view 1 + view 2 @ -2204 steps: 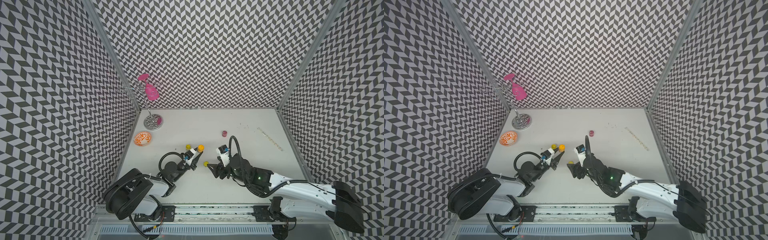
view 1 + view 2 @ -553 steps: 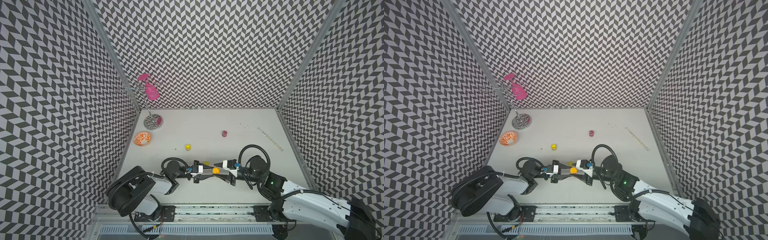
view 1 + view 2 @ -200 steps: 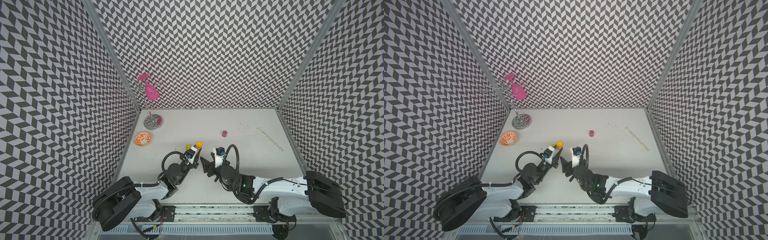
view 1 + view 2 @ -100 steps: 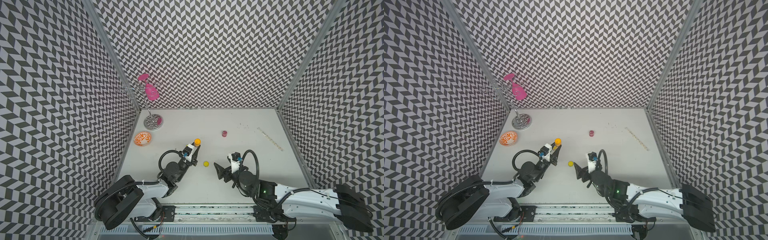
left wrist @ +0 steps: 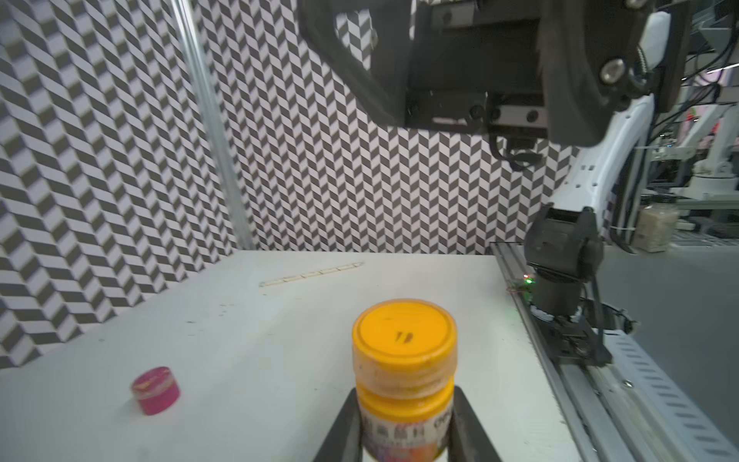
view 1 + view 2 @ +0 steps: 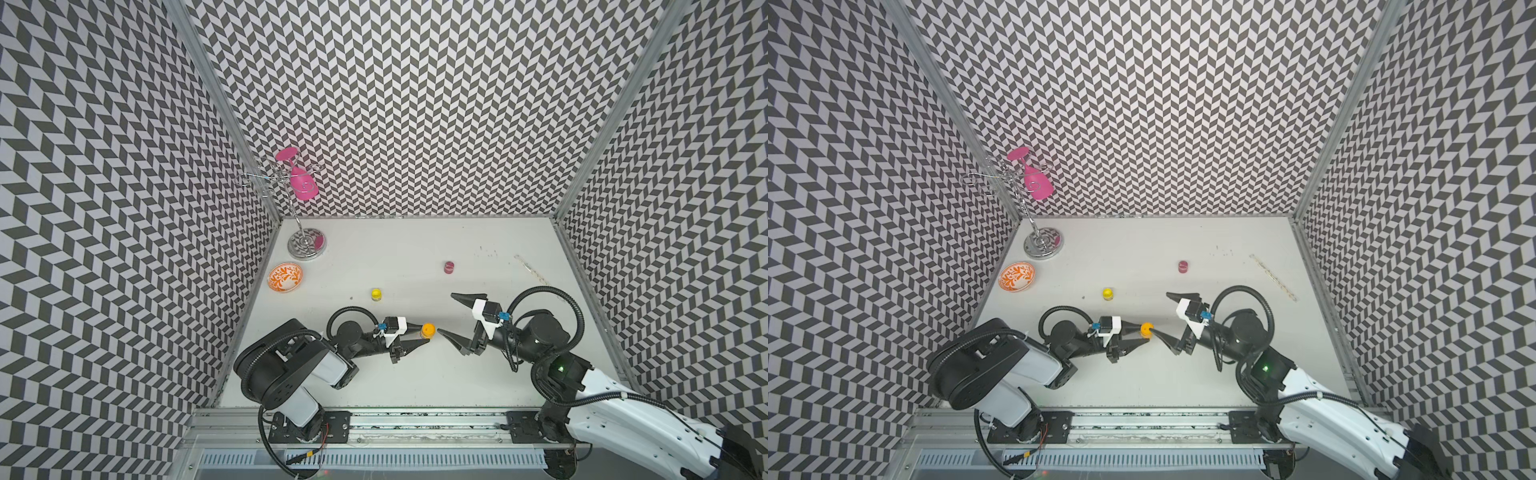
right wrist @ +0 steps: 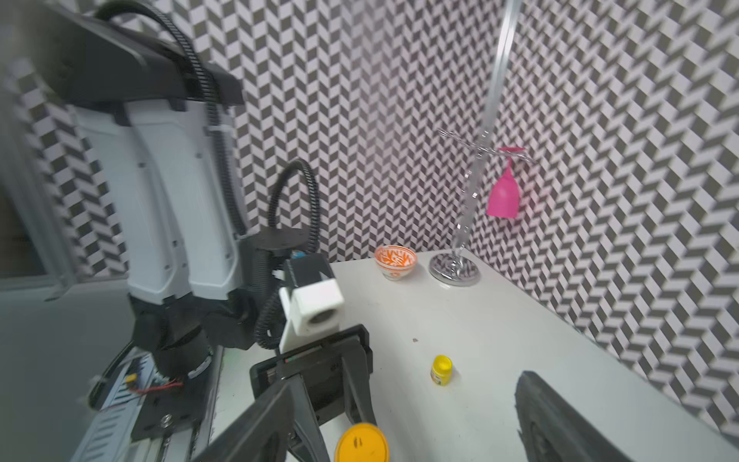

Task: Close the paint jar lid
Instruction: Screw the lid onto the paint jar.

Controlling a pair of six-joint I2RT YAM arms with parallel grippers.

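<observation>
Moved since the frame half a second back: left gripper point(image 6: 424, 336) and its load now lie nearer and further right, and the right arm has swung out to the right. Left fingers point(image 5: 346, 432) are clamped on the orange paint jar point(image 5: 404, 400) with the lid point(image 5: 404, 332) on top. It sits about mid-table point(image 6: 415, 374), toward the near edge. Right gripper point(image 6: 445, 312) stands wide apart, its near fingertip just beside the jar — contact cannot be told. Further out: yellow jar point(image 6: 376, 294) on the far-left side, magenta pot point(image 6: 449, 267) beyond, orange bowl point(image 6: 284, 277) and glass stand point(image 6: 306, 245) at the far left.
</observation>
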